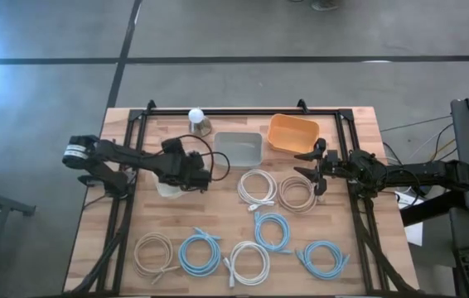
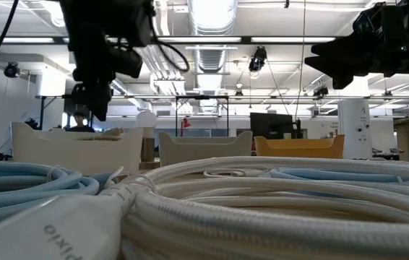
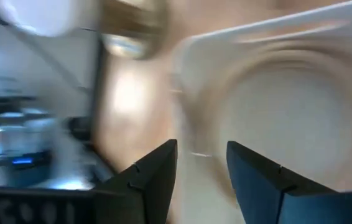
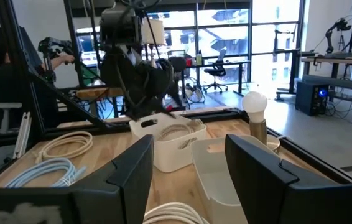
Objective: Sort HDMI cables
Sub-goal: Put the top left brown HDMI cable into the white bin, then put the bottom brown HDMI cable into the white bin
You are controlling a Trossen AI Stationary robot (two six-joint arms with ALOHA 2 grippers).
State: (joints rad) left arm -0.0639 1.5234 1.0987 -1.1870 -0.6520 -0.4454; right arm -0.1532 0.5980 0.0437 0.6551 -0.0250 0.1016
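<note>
A: How do these HDMI cables [image 1: 258, 186] look to handle?

B: Light and soft, I'd judge. Each is a loose round coil of braided cord, so it will sag and may unwind if lifted by a single strand. The small end plugs are the only stiff parts. Pinching across several loops at the rim of a coil seems the safest hold.

A: Where are they lying?

B: Seven coils sit on the bench [image 1: 367, 149]: a white one and a beige coil [image 1: 297, 194] in the middle row, and nearer the front edge a beige one, three light blue ones [image 1: 199, 253] and another white coil [image 1: 249, 262].

A: And the bins?

B: Two stand along the far side, and a white one further forward. The white bin [image 4: 163, 149] holds at least one pale coil, seen in the right wrist view. The grey bin [image 1: 238, 148] looks empty from above, and so does the orange bin [image 1: 292, 132].

A: The claws?

B: The left claw [image 3: 201, 163] hangs over the white bin, fingers a narrow gap apart with nothing between them. The right claw [image 1: 315, 165] hovers near the orange bin, just beside the beige coil, part open and empty.

A: Anything else on the bench?

B: A white-headed bulb-like thing [image 1: 196, 117] on a metal base stands by the far rail.
</note>
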